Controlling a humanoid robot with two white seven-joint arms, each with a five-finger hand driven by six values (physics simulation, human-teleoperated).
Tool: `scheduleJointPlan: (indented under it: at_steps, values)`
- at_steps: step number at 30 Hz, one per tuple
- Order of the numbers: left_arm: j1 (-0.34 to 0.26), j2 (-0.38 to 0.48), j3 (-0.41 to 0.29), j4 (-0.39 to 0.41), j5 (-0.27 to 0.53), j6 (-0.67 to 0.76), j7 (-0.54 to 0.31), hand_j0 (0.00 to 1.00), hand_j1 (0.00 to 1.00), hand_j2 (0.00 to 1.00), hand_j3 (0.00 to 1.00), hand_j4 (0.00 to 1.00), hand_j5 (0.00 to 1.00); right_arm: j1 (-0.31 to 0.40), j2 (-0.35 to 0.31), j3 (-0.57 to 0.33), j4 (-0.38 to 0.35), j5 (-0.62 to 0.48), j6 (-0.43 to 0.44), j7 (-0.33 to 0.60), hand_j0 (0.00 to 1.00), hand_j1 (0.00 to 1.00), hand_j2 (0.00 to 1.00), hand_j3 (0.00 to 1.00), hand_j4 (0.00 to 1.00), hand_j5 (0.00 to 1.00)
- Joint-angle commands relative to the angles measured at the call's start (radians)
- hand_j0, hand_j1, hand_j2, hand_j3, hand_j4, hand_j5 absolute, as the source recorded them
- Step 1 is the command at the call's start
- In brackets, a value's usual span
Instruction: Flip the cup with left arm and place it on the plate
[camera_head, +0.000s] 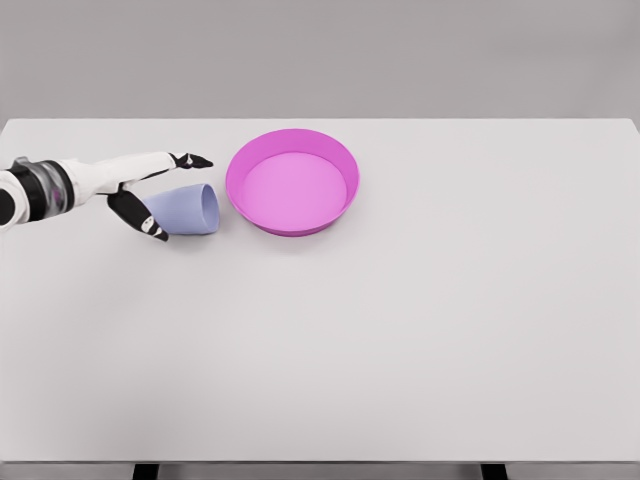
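Lavender cup (185, 211) lies on its side, mouth facing right toward pink plate (292, 181), left hand (150, 195) spread open straddling its base, not yet gripping.

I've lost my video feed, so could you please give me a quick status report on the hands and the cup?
Left hand open, straddling cup, no grasp confirmed. Cup on its side, beside plate. Right arm out of view. Path to plate clear.

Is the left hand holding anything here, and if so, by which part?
Cannot be told for sure. The left hand brackets the cup, lying on its side on the table, at its closed end, fingers above and thumb below, but firm contact isn't visible.
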Motion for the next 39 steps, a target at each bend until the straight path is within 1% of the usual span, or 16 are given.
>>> scheduleJointPlan:
  at_steps: [1, 4, 6, 11, 13, 18, 22, 35, 39]
  values:
    - [-0.002, -0.012, 0.000, 0.027, -0.002, -0.001, 0.000, 1.00, 1.00, 1.00, 1.00, 1.00, 1.00, 0.000, 0.000, 0.000, 0.000, 0.002, 0.000, -0.001, 1.00, 1.00, 1.00, 1.00, 1.00, 1.00]
    - [-0.002, -0.026, 0.000, 0.050, -0.002, -0.001, 0.000, 1.00, 1.00, 1.00, 1.00, 1.00, 1.00, 0.000, 0.000, 0.000, 0.000, 0.002, 0.000, 0.000, 1.00, 1.00, 1.00, 1.00, 1.00, 1.00]
    - [-0.003, -0.043, 0.000, 0.080, -0.004, -0.002, 0.000, 1.00, 1.00, 1.00, 1.00, 1.00, 1.00, 0.000, 0.000, 0.000, 0.000, 0.000, 0.000, 0.000, 1.00, 1.00, 1.00, 1.00, 1.00, 1.00]
    - [-0.003, -0.074, -0.006, 0.093, -0.007, -0.001, 0.000, 1.00, 1.00, 1.00, 1.00, 1.00, 1.00, 0.000, 0.000, 0.000, 0.000, 0.000, 0.000, 0.000, 1.00, 1.00, 1.00, 1.00, 1.00, 1.00]
    - [-0.008, -0.077, -0.016, 0.121, -0.007, -0.001, 0.000, 1.00, 1.00, 1.00, 1.00, 1.00, 1.00, 0.000, 0.000, 0.000, 0.000, 0.000, 0.000, 0.000, 1.00, 1.00, 1.00, 1.00, 1.00, 1.00]
    - [-0.008, -0.077, -0.017, 0.129, -0.007, -0.001, 0.000, 1.00, 1.00, 1.00, 1.00, 1.00, 1.00, 0.000, 0.000, 0.000, 0.000, 0.002, 0.000, 0.000, 1.00, 1.00, 1.00, 1.00, 1.00, 1.00]
    - [-0.008, -0.101, -0.019, 0.150, -0.009, -0.001, 0.000, 1.00, 1.00, 1.00, 1.00, 1.00, 1.00, 0.000, 0.000, 0.000, 0.000, 0.002, 0.000, 0.000, 1.00, 1.00, 1.00, 1.00, 1.00, 1.00]
    - [-0.009, -0.101, -0.019, 0.152, -0.007, -0.001, 0.002, 1.00, 1.00, 1.00, 1.00, 1.00, 1.00, 0.000, 0.000, 0.000, 0.000, 0.000, 0.000, 0.000, 1.00, 1.00, 1.00, 1.00, 1.00, 1.00]
    - [-0.009, -0.104, -0.025, 0.173, -0.007, -0.001, 0.002, 1.00, 1.00, 1.00, 1.00, 1.00, 1.00, 0.000, 0.000, 0.000, 0.000, 0.000, 0.000, 0.000, 1.00, 1.00, 1.00, 1.00, 1.00, 1.00]
